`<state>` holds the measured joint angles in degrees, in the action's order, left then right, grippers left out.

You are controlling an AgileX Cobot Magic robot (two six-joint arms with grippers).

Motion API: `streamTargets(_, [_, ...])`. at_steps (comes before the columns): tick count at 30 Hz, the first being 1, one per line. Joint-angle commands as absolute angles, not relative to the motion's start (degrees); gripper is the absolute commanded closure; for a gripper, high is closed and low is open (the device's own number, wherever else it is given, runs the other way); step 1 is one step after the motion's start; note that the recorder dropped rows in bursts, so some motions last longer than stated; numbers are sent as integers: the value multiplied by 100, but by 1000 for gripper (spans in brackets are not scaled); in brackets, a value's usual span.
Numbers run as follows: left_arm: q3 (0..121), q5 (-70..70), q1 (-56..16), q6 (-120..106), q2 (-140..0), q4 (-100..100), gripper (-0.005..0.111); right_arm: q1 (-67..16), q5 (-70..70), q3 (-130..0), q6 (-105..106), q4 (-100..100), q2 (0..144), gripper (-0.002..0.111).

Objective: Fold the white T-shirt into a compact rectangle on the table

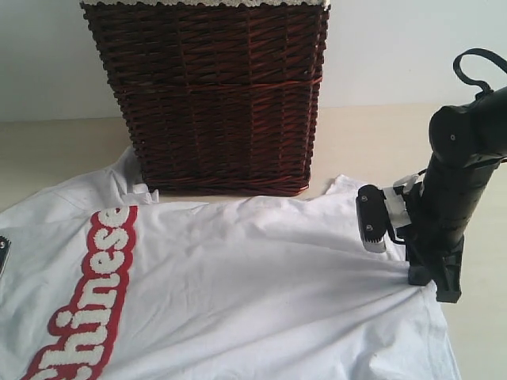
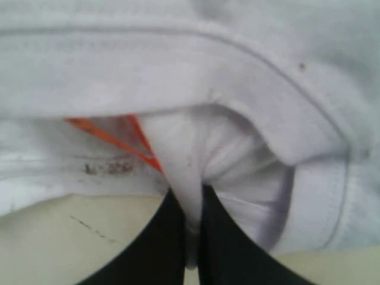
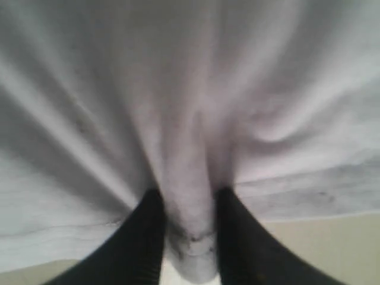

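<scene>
You can see the white T-shirt (image 1: pixel 261 277) lying spread out on the pale table (image 1: pixel 372 142), and it reaches up to the foot of the dark wicker basket (image 1: pixel 214 95) that stands toward the table's back edge, in front of a plain light wall (image 1: pixel 396 47). Your left gripper (image 2: pixel 189 237) has its black jaws pressed together on a bunch of shirt cloth by the collar, next to the orange tag (image 2: pixel 113 139). Your right gripper (image 3: pixel 189 237) squeezes a fold near the shirt's edge, toward the table's right edge, and creases run to it.
</scene>
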<state>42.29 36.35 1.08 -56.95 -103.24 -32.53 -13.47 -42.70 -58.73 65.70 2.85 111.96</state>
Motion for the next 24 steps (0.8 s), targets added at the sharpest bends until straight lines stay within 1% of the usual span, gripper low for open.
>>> streamTargets(1, [4204,3675,142,-5677,-10393,-3219,106,-1320,-3977,-5814,6565,789,11482,108])
streamTargets(8, [4204,3373,129,-5677,-10393,-3218,106,-1320,-3977,-5814,6239,789,11468,108])
streamTargets(12, [4301,3403,-20,-5605,-10208,-3218,106,-1320,-3977,-5814,6223,814,11222,108])
streamTargets(15, [4538,3788,-121,-5358,-9927,-3218,106,-1320,-4124,-5825,6223,814,10773,108])
streamTargets(20, [5007,4954,-145,-5338,-9262,-3115,106,-1320,-4448,-5825,6223,814,9782,108])
streamTargets(24, [5167,5128,-145,-5204,-8491,-2580,106,-1320,-4834,-5825,6223,814,8763,108])
